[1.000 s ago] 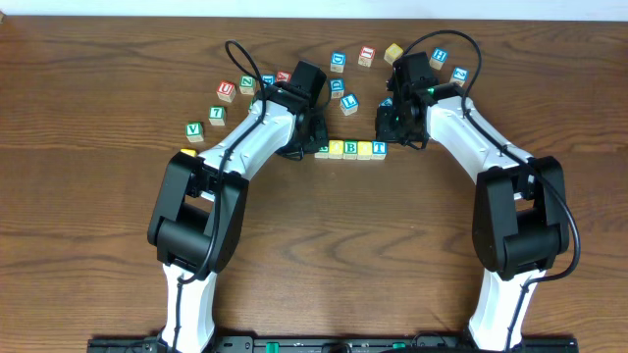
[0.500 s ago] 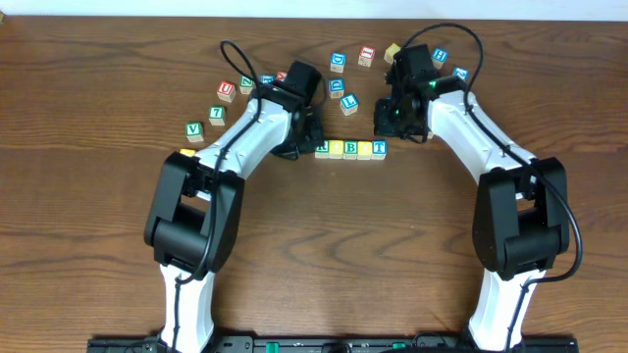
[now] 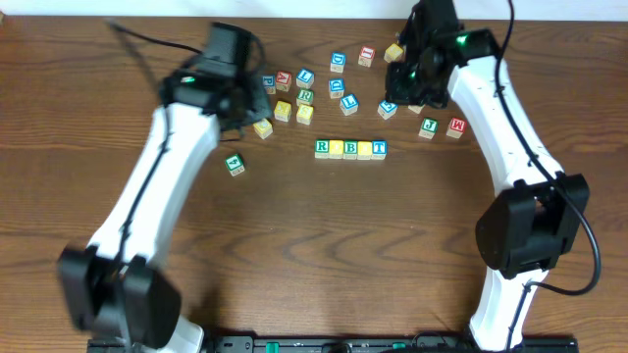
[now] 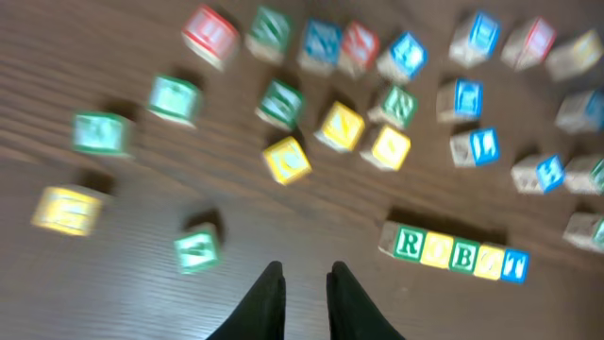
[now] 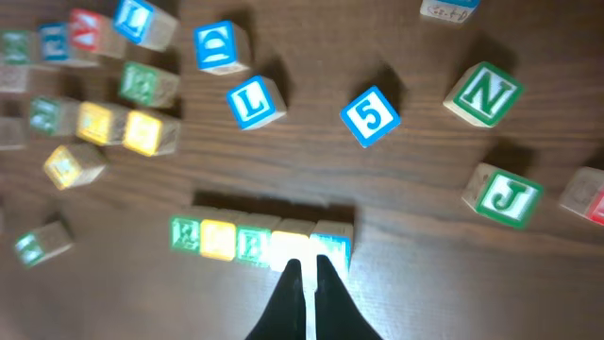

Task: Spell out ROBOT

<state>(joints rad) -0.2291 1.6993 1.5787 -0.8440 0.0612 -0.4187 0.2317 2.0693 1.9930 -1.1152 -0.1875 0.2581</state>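
ROBOT row (image 3: 350,148) lies on the table (image 3: 314,245), five blocks touching. It reads R-O-B-O-T in the left wrist view, so I judge the spelling done. Left gripper (image 4: 305,269) is high over the loose blocks (image 4: 286,159), jaws slightly apart, empty. Right gripper (image 5: 304,263) is aimed at the row's T end, jaws pressed together, empty. Next I park both arms without nudging the row.

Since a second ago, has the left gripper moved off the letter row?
Yes. The left gripper has backed off the letter row, up and left in the overhead view.
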